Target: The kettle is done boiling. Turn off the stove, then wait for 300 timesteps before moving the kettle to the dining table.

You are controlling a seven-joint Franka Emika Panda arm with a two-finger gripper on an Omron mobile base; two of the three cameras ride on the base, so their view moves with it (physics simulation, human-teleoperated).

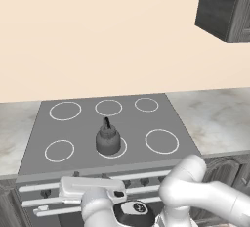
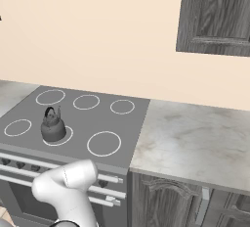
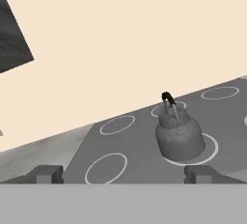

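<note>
1. One kettle is seen upright on the front middle ring of the stove.
2. Six white burner rings are counted on the cooktop, three at the back and three at the front.
3. The gripper is held spread wide and empty, short of the kettle.
4. Two marble counters are seen, one on either side of the stove.

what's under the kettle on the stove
The kettle sits on the front middle white burner ring of the grey stove. Part of the ring shows around its base; the cooktop inside the ring is covered by the kettle.
</note>
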